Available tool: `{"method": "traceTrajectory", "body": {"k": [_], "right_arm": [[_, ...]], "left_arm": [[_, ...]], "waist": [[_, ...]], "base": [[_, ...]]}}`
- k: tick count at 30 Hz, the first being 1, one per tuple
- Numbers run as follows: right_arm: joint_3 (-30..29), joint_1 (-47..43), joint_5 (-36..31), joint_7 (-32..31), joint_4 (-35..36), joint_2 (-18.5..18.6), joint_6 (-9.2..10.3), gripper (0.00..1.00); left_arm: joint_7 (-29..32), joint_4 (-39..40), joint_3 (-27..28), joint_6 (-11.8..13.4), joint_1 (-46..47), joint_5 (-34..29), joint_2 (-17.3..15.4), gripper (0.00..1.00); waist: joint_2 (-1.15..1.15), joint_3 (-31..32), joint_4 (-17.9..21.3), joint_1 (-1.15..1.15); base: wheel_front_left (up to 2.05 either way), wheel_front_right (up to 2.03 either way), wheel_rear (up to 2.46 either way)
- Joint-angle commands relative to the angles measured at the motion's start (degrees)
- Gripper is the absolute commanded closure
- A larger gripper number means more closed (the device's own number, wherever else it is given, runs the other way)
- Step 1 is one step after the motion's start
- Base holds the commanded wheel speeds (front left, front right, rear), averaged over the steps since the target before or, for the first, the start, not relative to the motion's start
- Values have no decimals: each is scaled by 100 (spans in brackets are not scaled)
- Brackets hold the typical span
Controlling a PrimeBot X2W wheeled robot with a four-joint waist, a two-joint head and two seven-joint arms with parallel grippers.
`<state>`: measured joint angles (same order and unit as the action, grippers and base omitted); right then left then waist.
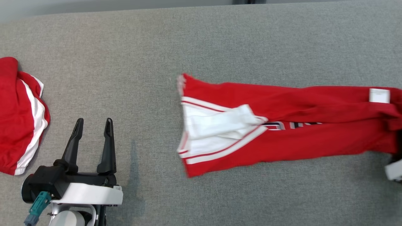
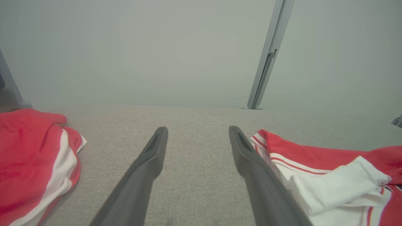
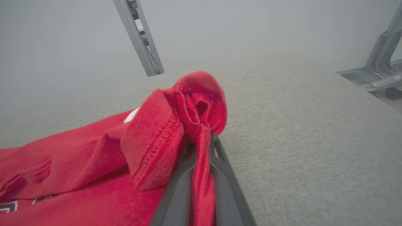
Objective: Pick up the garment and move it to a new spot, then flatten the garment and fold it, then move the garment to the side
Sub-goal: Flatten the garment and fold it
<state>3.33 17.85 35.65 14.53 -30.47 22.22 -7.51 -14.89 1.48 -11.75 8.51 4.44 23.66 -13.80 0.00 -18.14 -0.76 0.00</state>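
Note:
The garment (image 1: 282, 125) is red with white stripes and a white inner piece, and it lies stretched out on the grey cloth-covered table (image 1: 125, 47) from the middle to the right edge. In the right wrist view my right gripper (image 3: 201, 142) is shut on a bunched red end of the garment (image 3: 194, 103), which is lifted slightly off the surface. My left gripper (image 1: 94, 121) stands open at the lower left, apart from the garment and holding nothing. In the left wrist view the left gripper (image 2: 198, 131) is also open, with the garment's striped end (image 2: 329, 175) just right of its right finger.
Another red and white garment (image 1: 19, 116) lies bunched at the table's far left, also seen as a heap (image 2: 31, 157) left of my left fingers. Grey metal posts (image 2: 267, 53) (image 3: 138, 34) rise behind the table. A metal frame (image 3: 380, 69) stands beyond the right end.

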Motion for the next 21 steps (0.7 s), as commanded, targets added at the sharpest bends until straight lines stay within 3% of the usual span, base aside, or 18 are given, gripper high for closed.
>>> {"method": "traceTrajectory", "body": {"k": [1, 5, 9, 21], "right_arm": [[-130, -74, 47, 44, -11, 134, 3, 100], [-362, -146, 135, -8, -51, 274, 3, 100], [-244, -75, 132, -268, 131, 164, 3, 100], [699, 140, -448, -1553, 2676, -1291, 2, 100]], "left_arm": [[-16, 3, 42, -30, 64, -19, -20, 0], [-16, 12, 87, -38, 54, -36, -32, 0], [-16, -4, 94, -70, 44, -56, -33, 0], [-16, -64, 36, -122, 47, -42, -28, 0]], "waist": [[0, -5, 12, 0], [0, -5, 74, 0], [0, 29, 154, 0], [0, 170, 239, 0]], "base": [[0, 0, 0], [0, 0, 0], [0, 0, 0], [0, 0, 0]]}}
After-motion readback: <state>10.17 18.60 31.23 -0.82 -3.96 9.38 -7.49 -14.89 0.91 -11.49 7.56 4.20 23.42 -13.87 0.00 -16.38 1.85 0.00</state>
